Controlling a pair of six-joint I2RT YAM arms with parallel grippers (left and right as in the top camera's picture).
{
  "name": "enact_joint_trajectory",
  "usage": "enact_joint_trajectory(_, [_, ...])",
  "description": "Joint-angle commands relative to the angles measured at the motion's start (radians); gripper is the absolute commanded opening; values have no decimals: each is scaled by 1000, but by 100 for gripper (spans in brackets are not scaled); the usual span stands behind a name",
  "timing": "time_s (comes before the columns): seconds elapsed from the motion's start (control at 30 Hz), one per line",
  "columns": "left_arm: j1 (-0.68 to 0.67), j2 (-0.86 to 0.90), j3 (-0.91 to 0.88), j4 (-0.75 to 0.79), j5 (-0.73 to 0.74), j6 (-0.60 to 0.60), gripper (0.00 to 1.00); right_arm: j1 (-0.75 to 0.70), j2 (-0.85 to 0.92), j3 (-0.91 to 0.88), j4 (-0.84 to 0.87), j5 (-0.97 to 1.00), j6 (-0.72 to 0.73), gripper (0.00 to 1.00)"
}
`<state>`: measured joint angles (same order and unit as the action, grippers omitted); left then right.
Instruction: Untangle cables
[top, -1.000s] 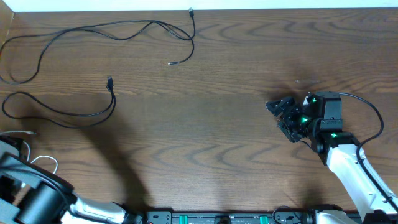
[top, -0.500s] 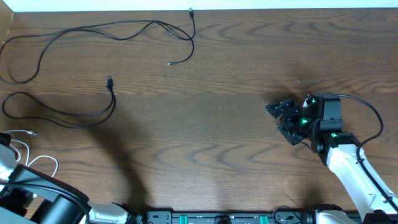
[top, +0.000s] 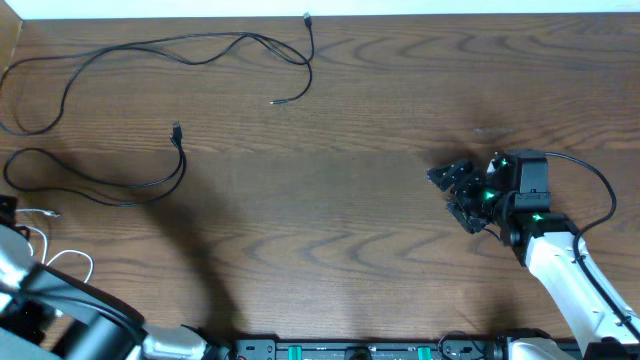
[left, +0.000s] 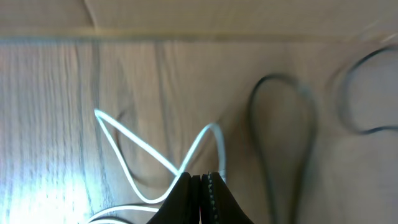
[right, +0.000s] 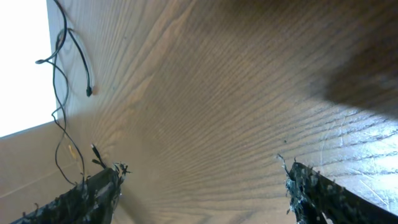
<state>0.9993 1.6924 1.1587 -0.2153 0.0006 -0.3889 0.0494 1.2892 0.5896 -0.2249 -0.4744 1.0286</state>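
Note:
The white cable (left: 124, 140) lies in crossed loops at the table's near left (top: 70, 258). My left gripper (left: 200, 177) is shut with its tips in the air above the white strands, and the strands run in under the fingers. The shorter black cable (top: 130, 190) loops just beyond it and shows blurred in the left wrist view (left: 280, 124). The longer black cable (top: 150, 45) trails along the far left, apart from the other two. My right gripper (top: 450, 193) hovers open over bare wood at the right (right: 202, 180), with nothing between its fingers.
The left arm (top: 70, 320) fills the near left corner. The right arm's thick black wire (top: 600, 185) arcs at the right edge. A light wall borders the far table edge (top: 450, 8), and a pale board borders the left side (left: 186, 25).
My left gripper has gone from open to shut in the air above the white cable, and the left arm has shifted slightly at the near left corner. The right arm has stayed still.

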Motion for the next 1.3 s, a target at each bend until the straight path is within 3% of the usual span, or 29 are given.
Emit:
enact_joint_trajectory(0.0, [1,88,10,-10,-55,14,8,-2,-6,5,-4,-5,-16,83])
enact_joint_trajectory(0.13, [2,146,10,11,-146,50,8,-2,-6,5,-4,-7,-16,82])
enact_joint_trajectory(0.43, [43,170,11,52,-151,94,8,-2,-6,5,-4,-7,-16,82])
enact_joint_trajectory(0.77, [44,-29,11,7,-109,10,8,-2,-6,5,-3,-6,-16,86])
enact_joint_trajectory(0.83, [44,-86,11,-3,-23,-5,17,-2,-6,5,-3,-6,-17,92])
enact_joint_trajectory(0.93, [43,-169,11,-33,171,-63,16,-2,-6,5,-3,4,-17,99])
enact_joint_trajectory(0.97, [42,-204,11,-49,296,-121,29,-2,-6,5,-3,9,-24,99])
enact_joint_trajectory(1.07, [24,-253,10,-87,576,-208,43,-2,-6,5,11,8,-64,99])
enact_joint_trajectory(1.1, [0,-265,10,-114,729,-215,49,-2,-6,5,29,8,-89,99])
enact_joint_trajectory(1.17, [-53,-269,10,-145,879,-205,63,-2,-8,5,64,-8,-145,99])
enact_joint_trajectory(1.27, [-185,-269,10,-223,1022,-63,73,-3,-19,8,117,-37,-224,99])
